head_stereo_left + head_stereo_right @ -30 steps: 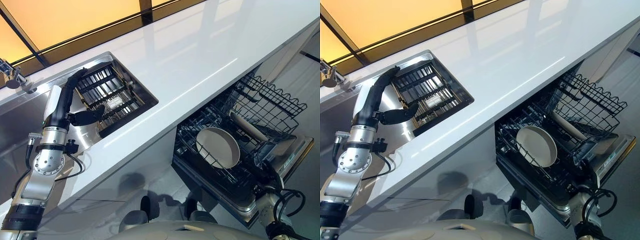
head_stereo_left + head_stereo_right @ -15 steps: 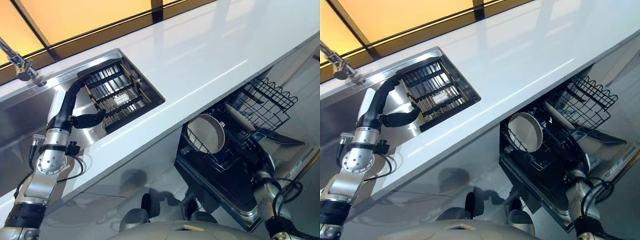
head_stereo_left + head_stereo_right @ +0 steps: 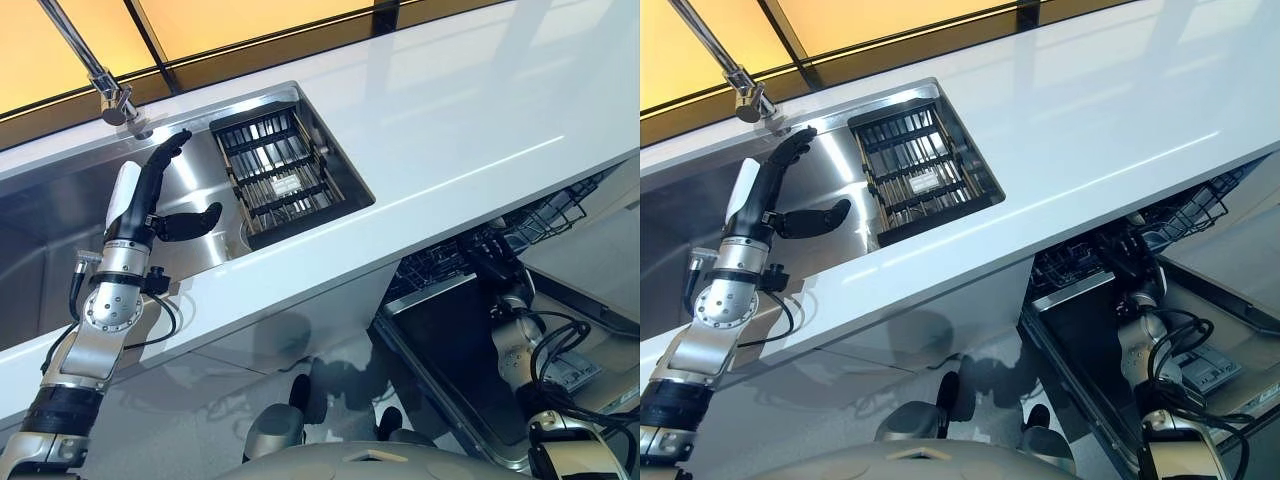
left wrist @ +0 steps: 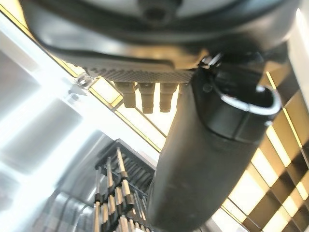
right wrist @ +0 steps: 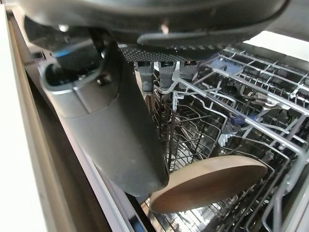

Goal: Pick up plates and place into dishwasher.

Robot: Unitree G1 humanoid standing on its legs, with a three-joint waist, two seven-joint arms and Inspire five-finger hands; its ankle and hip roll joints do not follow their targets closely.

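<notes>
A beige plate (image 5: pixel 212 181) stands on edge in the dishwasher's wire rack (image 5: pixel 251 96), right in front of my right hand (image 5: pixel 116 130). That hand is open, its fingers straight against the rack's wires and its thumb beside the plate, holding nothing. From the head, the right hand (image 3: pixel 487 266) shows dark at the rack's front (image 3: pixel 545 212), under the counter edge. My left hand (image 3: pixel 140 212) is raised over the steel sink (image 3: pixel 60 220), open and empty, fingers up and thumb out.
A dark slatted drainer (image 3: pixel 285 178) fills the sink's right end, just beside the left hand. A tap (image 3: pixel 105 85) rises behind the sink. The white counter (image 3: pixel 470 110) overhangs the dishwasher, whose open door (image 3: pixel 450 345) juts out low on the right.
The camera has swung left, so the sink now sits more central. The rack with the plate has gone back under the counter, baring the door. The left hand moved slightly, staying level.
</notes>
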